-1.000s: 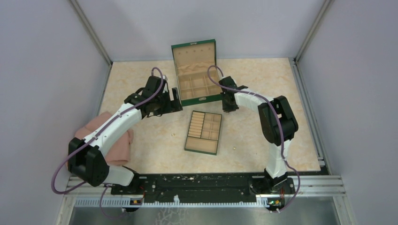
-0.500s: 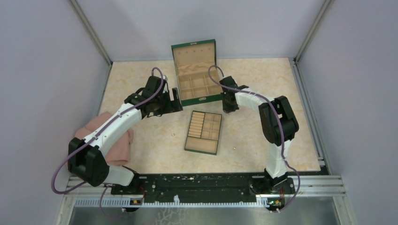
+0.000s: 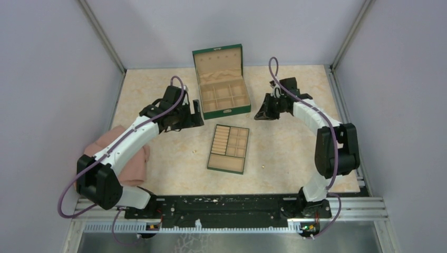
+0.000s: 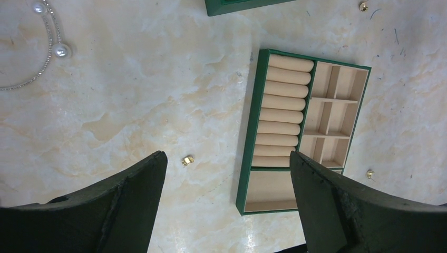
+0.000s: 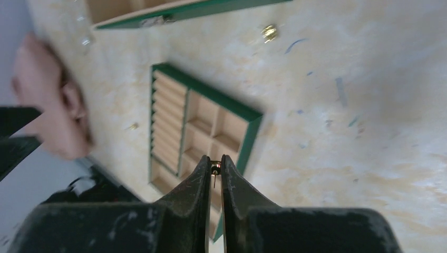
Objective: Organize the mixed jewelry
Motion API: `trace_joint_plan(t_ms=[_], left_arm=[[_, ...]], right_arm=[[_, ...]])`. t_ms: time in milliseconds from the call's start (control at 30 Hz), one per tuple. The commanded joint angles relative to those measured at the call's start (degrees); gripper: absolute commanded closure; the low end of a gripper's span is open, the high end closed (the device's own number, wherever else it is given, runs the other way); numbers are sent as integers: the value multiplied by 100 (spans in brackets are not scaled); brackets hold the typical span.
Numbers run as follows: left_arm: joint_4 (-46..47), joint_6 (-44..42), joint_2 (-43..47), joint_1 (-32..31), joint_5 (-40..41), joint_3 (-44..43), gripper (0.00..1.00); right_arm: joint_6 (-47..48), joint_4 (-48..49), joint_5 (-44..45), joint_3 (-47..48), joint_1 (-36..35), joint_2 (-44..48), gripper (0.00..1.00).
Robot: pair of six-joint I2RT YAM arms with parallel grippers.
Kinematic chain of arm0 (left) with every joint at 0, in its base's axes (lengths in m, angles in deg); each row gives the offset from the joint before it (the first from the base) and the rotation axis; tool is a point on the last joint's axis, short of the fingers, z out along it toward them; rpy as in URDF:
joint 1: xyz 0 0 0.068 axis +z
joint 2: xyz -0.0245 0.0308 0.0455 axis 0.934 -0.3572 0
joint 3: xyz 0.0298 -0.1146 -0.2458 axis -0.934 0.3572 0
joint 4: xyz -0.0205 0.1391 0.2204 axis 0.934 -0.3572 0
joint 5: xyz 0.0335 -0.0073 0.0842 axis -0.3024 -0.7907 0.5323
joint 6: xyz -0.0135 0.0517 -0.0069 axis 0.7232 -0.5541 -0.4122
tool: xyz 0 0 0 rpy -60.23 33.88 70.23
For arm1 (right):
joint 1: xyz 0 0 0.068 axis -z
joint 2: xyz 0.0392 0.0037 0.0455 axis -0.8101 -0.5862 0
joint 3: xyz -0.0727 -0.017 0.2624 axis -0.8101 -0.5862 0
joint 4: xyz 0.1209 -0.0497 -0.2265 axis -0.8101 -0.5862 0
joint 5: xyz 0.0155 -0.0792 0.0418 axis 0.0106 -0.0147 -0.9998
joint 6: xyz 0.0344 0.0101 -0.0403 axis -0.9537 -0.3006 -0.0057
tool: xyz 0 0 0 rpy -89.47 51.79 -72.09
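Note:
My right gripper (image 5: 215,161) is shut on a tiny gold stud earring (image 5: 215,168) with its pin showing between the tips. It is held up off the table, right of the green box (image 3: 221,81). In the top view that gripper (image 3: 260,115) points toward the box's front right corner. My left gripper (image 4: 226,161) hangs open above the table, left of the divided tray (image 4: 303,126). A small gold piece (image 4: 187,160) lies just inside its left finger. More jewelry lies loose: a pearl chain (image 4: 50,47), gold studs (image 4: 363,6) (image 4: 370,173) and another stud (image 5: 270,32).
The beige divided tray (image 3: 229,148) lies in front of the open green box. A pink cloth (image 3: 132,158) lies at the left under my left arm. Grey walls enclose the table on three sides.
My right arm has risen and turned, staying by the box's front right corner, with its jaws now closed on the stud. The left arm has not moved.

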Motion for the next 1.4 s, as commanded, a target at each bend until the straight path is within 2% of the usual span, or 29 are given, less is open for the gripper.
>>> trace_joint_plan(t_ms=[0,133,333,467,600,800,900,1033,1233,1367], left_arm=[[-116,-281,14,82,58,-101,8],[-161,-436,-13,158,-92,-201,7],[-181,-701,-18,247,-465,-305,8],[-175,-733,29,274,-568,-304,8],[-140,-721,57,283,-672,-249,8],[-42,-698,98,283,-869,-137,8],[24,-620,115,283,-914,-66,8],[59,-586,72,284,-969,-38,8],[6,-621,11,286,-899,-120,8],[-19,-598,-17,286,-859,-119,8]], right_arm=[[-474,759,-2328,-416,178,558,98],[-836,1294,-3187,-767,203,784,97],[-1294,2043,-4020,-1177,203,1007,96],[-860,1396,-4062,-1037,203,986,96],[-548,718,-3550,-892,203,958,96],[-759,619,-2292,-891,75,877,96],[-786,487,-1339,-763,-213,846,96],[-1114,822,-480,-768,-659,721,96],[-1333,1151,196,-723,-807,446,96],[-1180,1042,296,-442,-818,118,95]])
